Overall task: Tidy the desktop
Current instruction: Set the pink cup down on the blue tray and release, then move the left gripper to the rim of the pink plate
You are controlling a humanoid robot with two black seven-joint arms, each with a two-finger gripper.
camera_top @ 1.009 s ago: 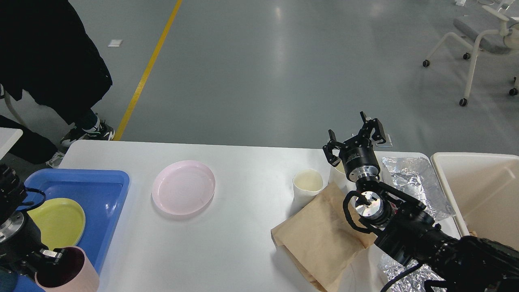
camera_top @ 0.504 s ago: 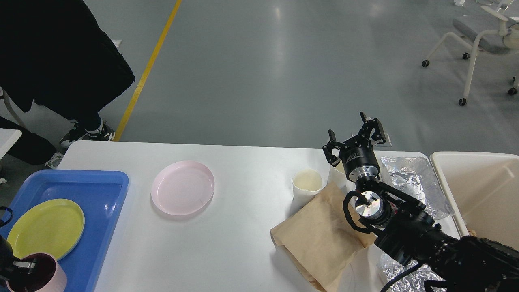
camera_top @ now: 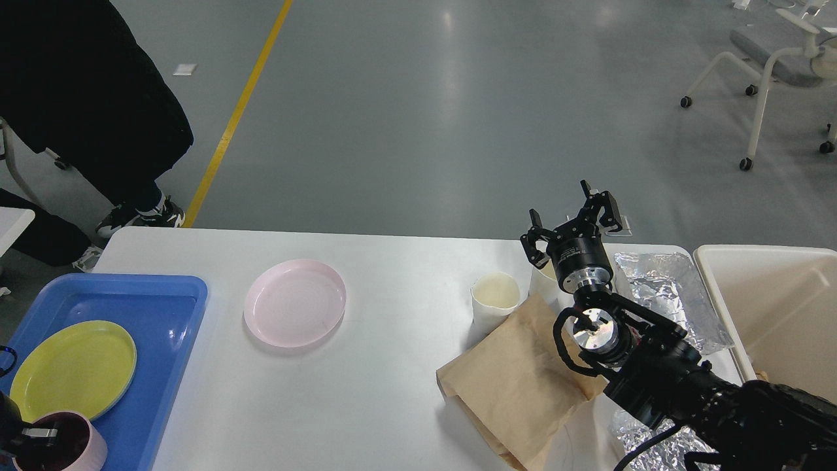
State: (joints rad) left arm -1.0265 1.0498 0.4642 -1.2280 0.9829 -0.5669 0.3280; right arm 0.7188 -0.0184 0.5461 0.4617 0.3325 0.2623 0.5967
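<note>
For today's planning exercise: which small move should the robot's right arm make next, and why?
Probably lower the open right gripper toward the white paper cup: it hovers empty just beyond it, and the cream bin stands close on the right of the desktop.

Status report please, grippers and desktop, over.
Right gripper open, raised over far edge. Left gripper at pink cup in blue tray, jaws unclear. Desktop uncleared: pink plate, paper cup, brown bag, foil.

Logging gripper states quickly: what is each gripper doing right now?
Left gripper: seems shut on the pink cup's rim, in the blue tray.
Right gripper: open, empty, above the desktop.
</note>
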